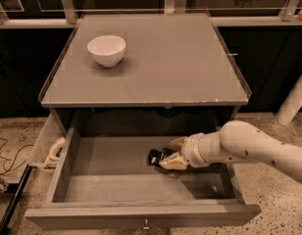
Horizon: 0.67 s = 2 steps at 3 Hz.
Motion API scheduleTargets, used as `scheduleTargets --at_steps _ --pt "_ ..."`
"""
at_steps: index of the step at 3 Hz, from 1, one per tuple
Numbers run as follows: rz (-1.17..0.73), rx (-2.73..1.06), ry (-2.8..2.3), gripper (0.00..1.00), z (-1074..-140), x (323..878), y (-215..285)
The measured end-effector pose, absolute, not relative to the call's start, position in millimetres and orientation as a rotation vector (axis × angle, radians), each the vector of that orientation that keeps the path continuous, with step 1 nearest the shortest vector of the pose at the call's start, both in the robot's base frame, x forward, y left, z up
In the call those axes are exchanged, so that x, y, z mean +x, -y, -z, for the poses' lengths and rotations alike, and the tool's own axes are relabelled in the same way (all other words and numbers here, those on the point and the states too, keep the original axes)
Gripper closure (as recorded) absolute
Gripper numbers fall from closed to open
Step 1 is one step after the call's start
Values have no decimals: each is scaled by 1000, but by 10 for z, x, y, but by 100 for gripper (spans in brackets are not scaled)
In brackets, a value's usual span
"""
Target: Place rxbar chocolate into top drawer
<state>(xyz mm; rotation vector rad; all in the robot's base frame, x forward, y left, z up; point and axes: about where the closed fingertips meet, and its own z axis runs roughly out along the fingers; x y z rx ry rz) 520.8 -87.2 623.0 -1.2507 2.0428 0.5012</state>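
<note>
Inside top drawer [116,213], rxbar chocolate [156,156] lies by the open gripper [173,152] fingers [173,162].

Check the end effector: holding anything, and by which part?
The end effector, inside the open grey wooden drawer, holds nothing; it has released the small flat black-wrapped snack bar.

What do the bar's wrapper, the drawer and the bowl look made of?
top drawer: matte grey, looks like painted wood, going by its plank-like walls.
rxbar chocolate: black wrapper with a faint sheen, probably plastic film; released by the gripper inside that drawer.
white bowl: smooth, likely glazed ceramic, though plastic is possible.
</note>
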Motion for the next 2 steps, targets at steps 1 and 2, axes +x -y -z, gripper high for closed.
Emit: scheduleTargets --at_steps 1,2 --pt "-501 -1251 -2043 0 -6230 5208 871" --pt "-501 -1251 -2043 0 -6230 5208 871"
